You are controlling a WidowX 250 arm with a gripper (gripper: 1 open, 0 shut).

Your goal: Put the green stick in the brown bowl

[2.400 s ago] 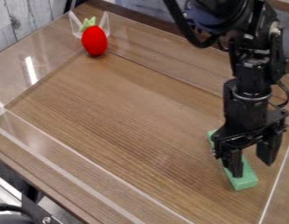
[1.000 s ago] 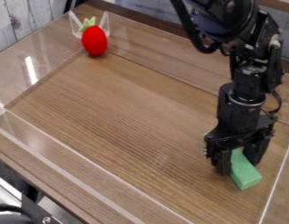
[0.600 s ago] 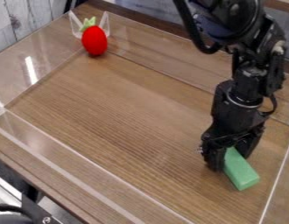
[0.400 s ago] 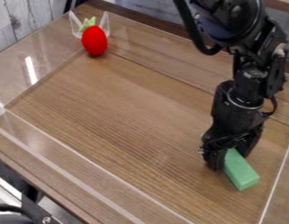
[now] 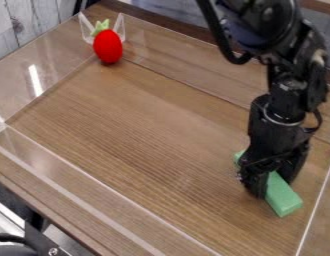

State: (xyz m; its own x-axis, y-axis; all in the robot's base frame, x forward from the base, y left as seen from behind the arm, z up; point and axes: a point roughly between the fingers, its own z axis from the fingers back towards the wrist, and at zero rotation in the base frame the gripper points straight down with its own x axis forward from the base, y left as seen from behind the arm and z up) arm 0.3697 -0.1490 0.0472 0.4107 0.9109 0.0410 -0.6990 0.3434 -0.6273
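Note:
The green stick [image 5: 281,197] is a mint-green block lying flat on the wooden table near the right front edge. My black gripper [image 5: 260,181] points straight down onto its middle. The fingers are drawn in against the stick and hide its middle. A sliver of green shows behind the gripper's left side. The stick rests on the table surface. No brown bowl shows in this view.
A red strawberry toy with green leaves [image 5: 108,44] lies at the back left. A clear raised rim [image 5: 74,165] runs round the wooden table [image 5: 141,120]. The table's right edge is close to the stick.
The gripper went from open astride the stick to closed on it, with its wrist turned. The stick has swung and shifted slightly to the right on the table.

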